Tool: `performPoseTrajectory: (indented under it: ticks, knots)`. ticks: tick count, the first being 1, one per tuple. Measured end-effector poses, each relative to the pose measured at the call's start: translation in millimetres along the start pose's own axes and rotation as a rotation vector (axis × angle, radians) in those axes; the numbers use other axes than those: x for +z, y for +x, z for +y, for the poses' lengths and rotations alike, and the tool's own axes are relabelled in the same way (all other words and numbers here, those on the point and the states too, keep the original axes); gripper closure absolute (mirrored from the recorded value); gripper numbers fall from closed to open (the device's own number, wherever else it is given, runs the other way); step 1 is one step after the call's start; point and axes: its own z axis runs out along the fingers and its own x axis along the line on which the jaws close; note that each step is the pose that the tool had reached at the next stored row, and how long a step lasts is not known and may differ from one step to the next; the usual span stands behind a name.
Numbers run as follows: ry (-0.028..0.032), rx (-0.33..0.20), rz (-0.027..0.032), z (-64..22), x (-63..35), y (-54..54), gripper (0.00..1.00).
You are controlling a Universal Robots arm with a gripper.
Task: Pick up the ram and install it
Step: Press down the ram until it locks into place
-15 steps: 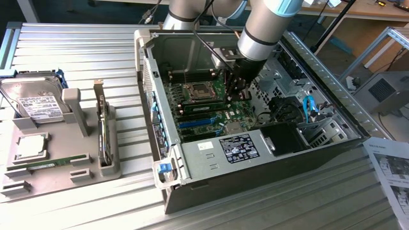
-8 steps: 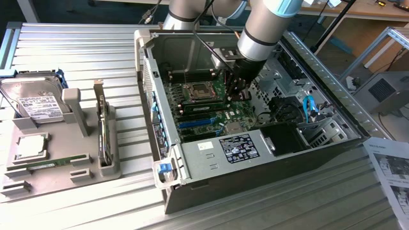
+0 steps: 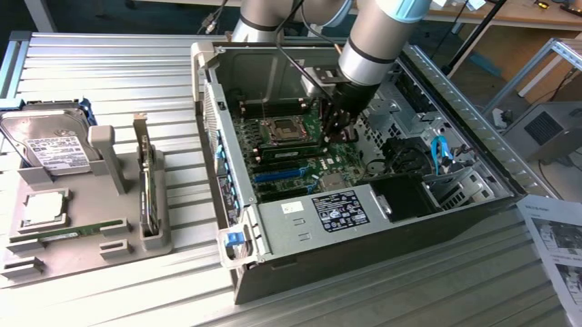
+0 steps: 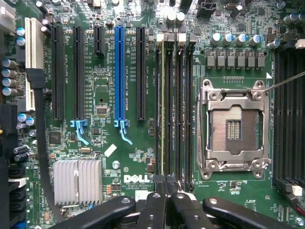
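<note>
The hand (image 4: 164, 191) is closed narrow, fingertips together, directly above the bank of memory slots (image 4: 174, 105) beside the empty processor socket (image 4: 233, 129), inside the open computer case (image 3: 272, 225). The ram (image 4: 163, 109) stands on edge in the outermost slot of that bank, apparently being pressed home. For good seating, keep the push square to the motherboard (image 4: 105, 95) and along the stick's top edge. A second green stick (image 3: 68, 234) lies in the parts tray (image 3: 54, 262) on the worktop (image 3: 109, 75).
</note>
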Motion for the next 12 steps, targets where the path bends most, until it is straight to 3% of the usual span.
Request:
performPoseTrajectory:
  ticks: [9, 12]
  knots:
    - [-0.0002, 0.0, 0.0022, 0.3, -19.7, -0.7, 0.89]
    - [-0.0002, 0.0, 0.0022, 0.3, -20.2, -0.7, 0.89]
